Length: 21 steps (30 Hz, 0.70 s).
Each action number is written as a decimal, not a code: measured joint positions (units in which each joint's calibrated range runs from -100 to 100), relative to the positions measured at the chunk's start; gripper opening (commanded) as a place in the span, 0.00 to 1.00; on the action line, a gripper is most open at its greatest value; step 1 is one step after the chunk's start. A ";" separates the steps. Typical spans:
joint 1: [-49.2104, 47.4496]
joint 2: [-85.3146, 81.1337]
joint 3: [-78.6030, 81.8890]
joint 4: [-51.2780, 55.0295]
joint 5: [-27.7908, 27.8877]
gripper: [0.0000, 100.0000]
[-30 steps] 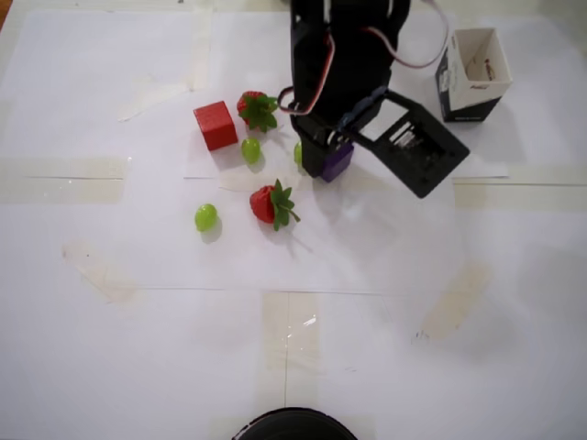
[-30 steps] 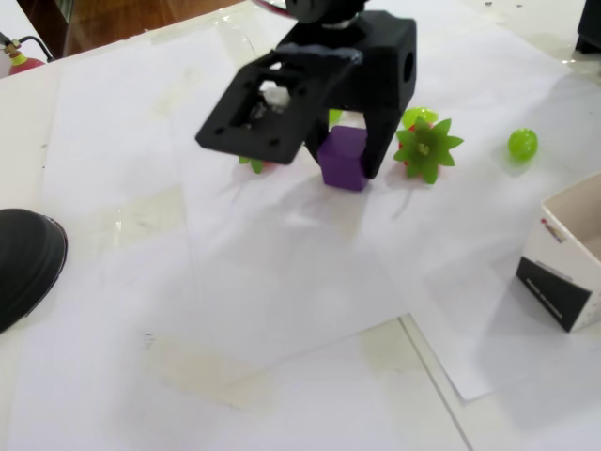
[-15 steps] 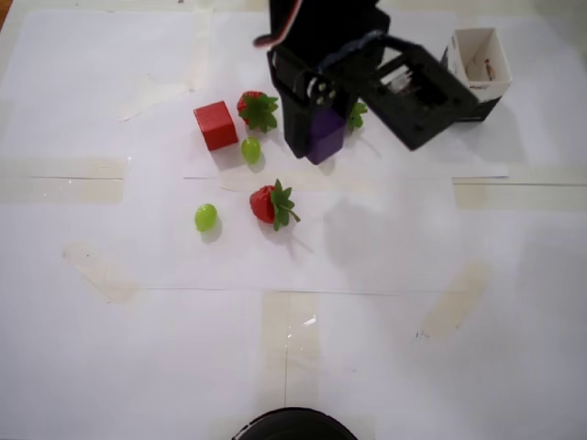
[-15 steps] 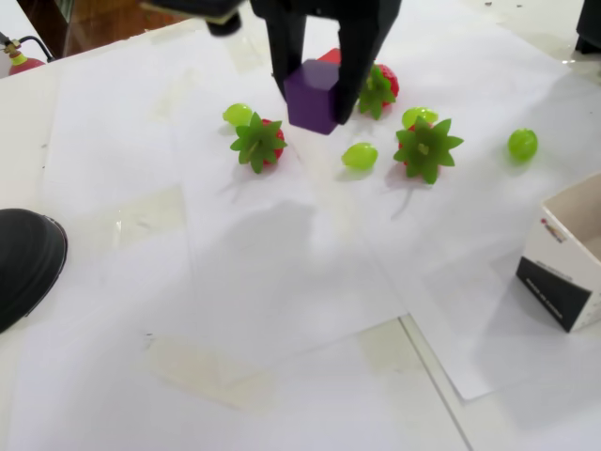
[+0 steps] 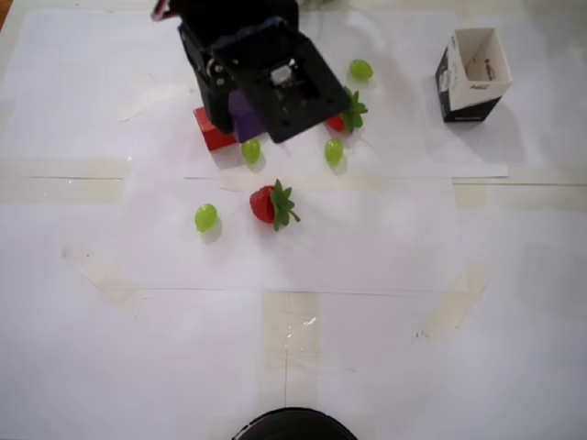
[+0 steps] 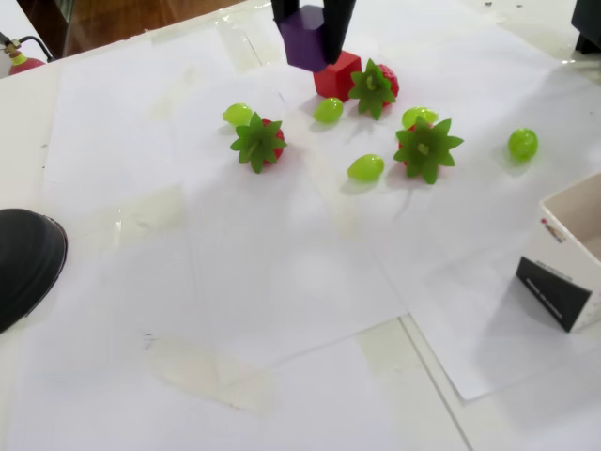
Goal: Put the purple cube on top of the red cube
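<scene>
White paper sheets [image 5: 367, 238], joined with tape, are covering the table [image 6: 28, 94] in both views; a strip of wooden floor is showing at the upper left of the fixed view. A dark round object [image 6: 23, 258] is sitting at the left edge of that view, and an open white-and-black box [image 5: 472, 73] is standing at the upper right of the overhead view.

My gripper [image 6: 313, 42] is reaching down from the top centre of the fixed view. My fingers [image 6: 338, 23] are clamping the purple cube [image 6: 303, 38] from both sides and holding it clear of the paper. In the overhead view my arm is covering most of this cube; only a small purple patch [image 5: 242, 112] is showing at upper centre-left.

The red cube [image 6: 336, 75] is resting on the paper just below and right of the purple cube in the fixed view. The two cubes are overlapping in the picture; I cannot tell whether they are touching. In the overhead view a red edge [image 5: 211, 135] is showing beneath my gripper.

Three strawberries and several green grapes are lying around the cubes, one strawberry [image 6: 374, 86] just right of the red cube.
</scene>
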<state>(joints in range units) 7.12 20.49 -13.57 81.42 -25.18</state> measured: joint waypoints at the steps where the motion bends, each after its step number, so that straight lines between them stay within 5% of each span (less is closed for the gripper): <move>1: 0.67 -0.36 0.18 0.00 0.24 0.06; 21: 5.99 -6.09 14.57 -5.06 -0.73 0.06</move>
<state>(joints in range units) 13.11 14.40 1.00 76.36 -25.91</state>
